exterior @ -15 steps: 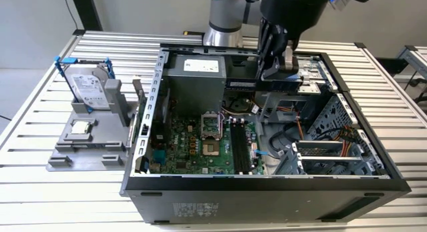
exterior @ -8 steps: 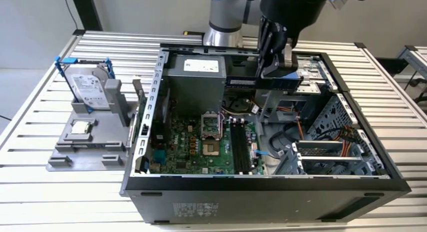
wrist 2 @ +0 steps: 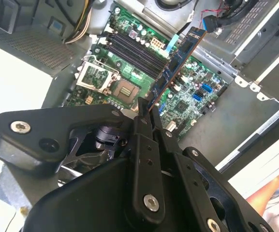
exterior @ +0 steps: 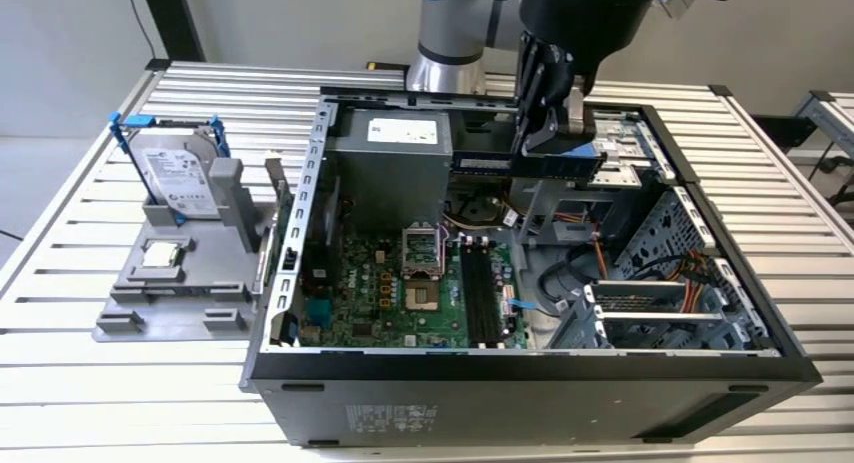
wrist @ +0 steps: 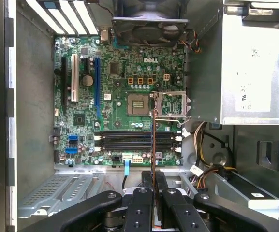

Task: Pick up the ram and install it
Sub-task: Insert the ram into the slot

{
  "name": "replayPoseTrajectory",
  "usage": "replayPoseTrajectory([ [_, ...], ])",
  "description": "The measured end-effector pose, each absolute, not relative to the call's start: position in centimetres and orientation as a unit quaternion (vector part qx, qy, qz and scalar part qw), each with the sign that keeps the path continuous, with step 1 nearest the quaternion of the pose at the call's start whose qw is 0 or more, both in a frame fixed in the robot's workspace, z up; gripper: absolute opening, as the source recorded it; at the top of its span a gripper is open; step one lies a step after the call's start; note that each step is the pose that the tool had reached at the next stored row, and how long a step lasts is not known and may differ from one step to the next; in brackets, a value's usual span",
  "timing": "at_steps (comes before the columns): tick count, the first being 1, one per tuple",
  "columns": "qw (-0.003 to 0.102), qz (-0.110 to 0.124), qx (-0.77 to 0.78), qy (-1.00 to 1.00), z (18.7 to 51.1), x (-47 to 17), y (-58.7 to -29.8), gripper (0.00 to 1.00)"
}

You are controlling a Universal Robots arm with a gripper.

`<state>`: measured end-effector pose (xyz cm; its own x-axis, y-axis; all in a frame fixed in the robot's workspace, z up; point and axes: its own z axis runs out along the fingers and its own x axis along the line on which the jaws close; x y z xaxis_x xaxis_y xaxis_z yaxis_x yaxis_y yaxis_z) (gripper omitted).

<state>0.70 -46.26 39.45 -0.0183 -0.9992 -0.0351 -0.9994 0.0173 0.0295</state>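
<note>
Green motherboard, black gripper, dark ram — bluish label, silver drive

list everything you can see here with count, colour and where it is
computer case: one, black and grey, lying open on the table
table: one, pale slatted metal, under the case and stand
motherboard: one, green, on the case floor
memory slots: a row, black, on the motherboard
power supply: one, grey, inside the case
fan: one, black, at a case wall
hard drive: one, silver with blue rails, upright in the stand
stand: one, grey, at the exterior view's left of the case
ram: one, dark with bluish label, held above the motherboard
arm: one, grey, over the case
pincer: one, black, shut on the ram
</note>
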Motion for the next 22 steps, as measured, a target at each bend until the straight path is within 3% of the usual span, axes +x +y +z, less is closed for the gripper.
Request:
replayPoseTrajectory([
  [22,0.005,0.022,-0.598,0.801,39.45,0.71,-46.25,0.0],
])
